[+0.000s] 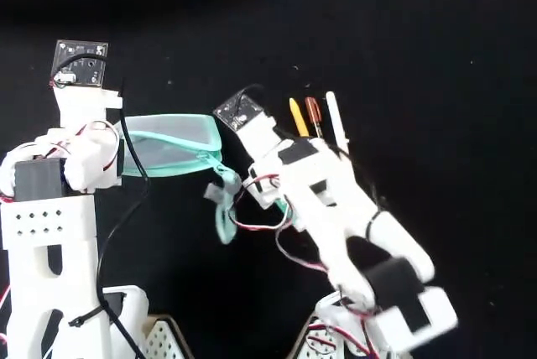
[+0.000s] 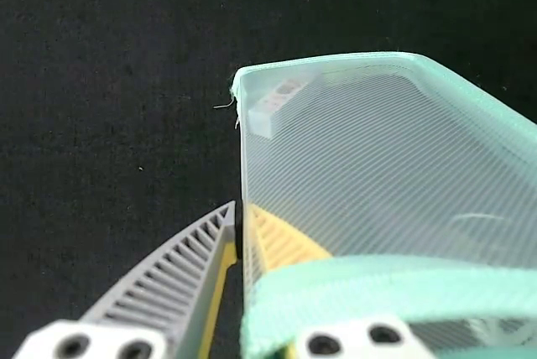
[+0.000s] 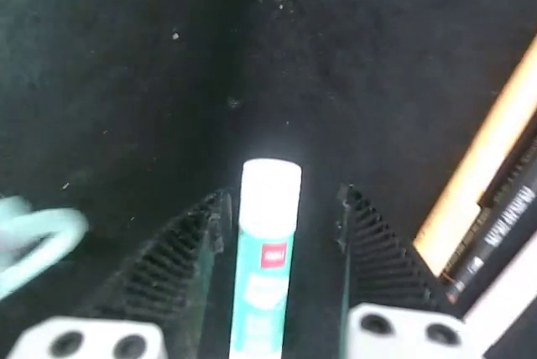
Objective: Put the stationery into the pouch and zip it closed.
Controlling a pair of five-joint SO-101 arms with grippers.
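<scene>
The white tube [image 3: 267,241], probably a glue stick, lies on the black table [image 1: 436,82] between the spread fingers of the right gripper [image 3: 281,198]. A gap shows on each side, so nothing is clamped yet. The tube looks light, rigid and smooth-skinned. Being round, it may roll or slip, so a hold across the middle of the barrel seems safest. Its teal label carries a small red mark, and the print is too blurred to read.

Near it lie an orange pen [image 3: 482,162] and a black pen [image 3: 503,233] whose white lettering is likewise unclear. Both should be stiff, light and slim.

The mint mesh pouch [image 2: 377,174] looks soft and floppy, and would likely sag without support. The left gripper [image 2: 243,216] is closed on its side wall, by the green-edged rim. A small white block [image 2: 273,109] sits inside one corner, unreadable. The pouch's loose strap [image 1: 222,208] lies beside the right arm.
</scene>
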